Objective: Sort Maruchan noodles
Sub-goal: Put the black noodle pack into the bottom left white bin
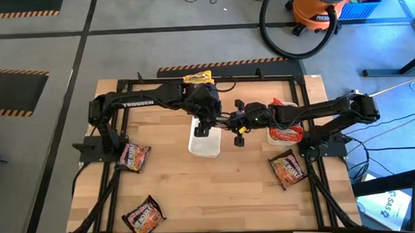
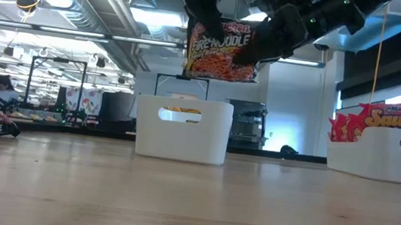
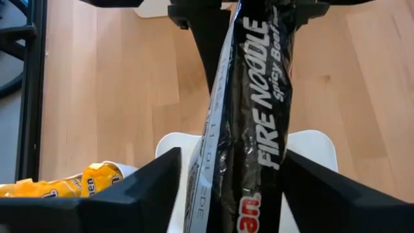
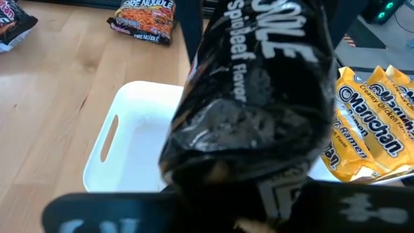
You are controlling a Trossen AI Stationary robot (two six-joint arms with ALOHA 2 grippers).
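Both arms meet over the middle of the table, above the empty white bin [image 1: 204,143]. A dark Fire Noodle spicy beef packet [image 2: 221,49] hangs in the air directly over that bin, upright, label facing the low camera.

Left gripper [image 1: 206,125]: fingers closing on the packet, one either side of it in the left wrist view, packet [image 3: 249,123] running down between them toward the bin below. Right gripper [image 1: 238,120]: reaches in from the right and meets the same packet; in its own wrist view the packet [image 4: 255,97] fills the space in front of its fingers and appears pinched at its lower edge. Judged closed on it, so this reads as a handover in mid-air.

Other packets:
- yellow Maruchan creamy chicken packets [image 4: 369,123] in the bin at the table's far edge [image 1: 197,78]
- red-orange packets [image 1: 287,130] in the bin on the right side, labelled "Saucy" in the low view
- three more Fire Noodle packets loose on the wood: left [image 1: 133,156], front left [image 1: 143,216], right [image 1: 288,168]

Step in hand: placing the first dark packet into the middle bin, which I judge is meant for that flavour.

Next move calls for the left gripper to close and the right to let go first, then lowering the packet into the bin opening before release. The packet is limp and tall; dropped from this height it could catch the rim and tip out.
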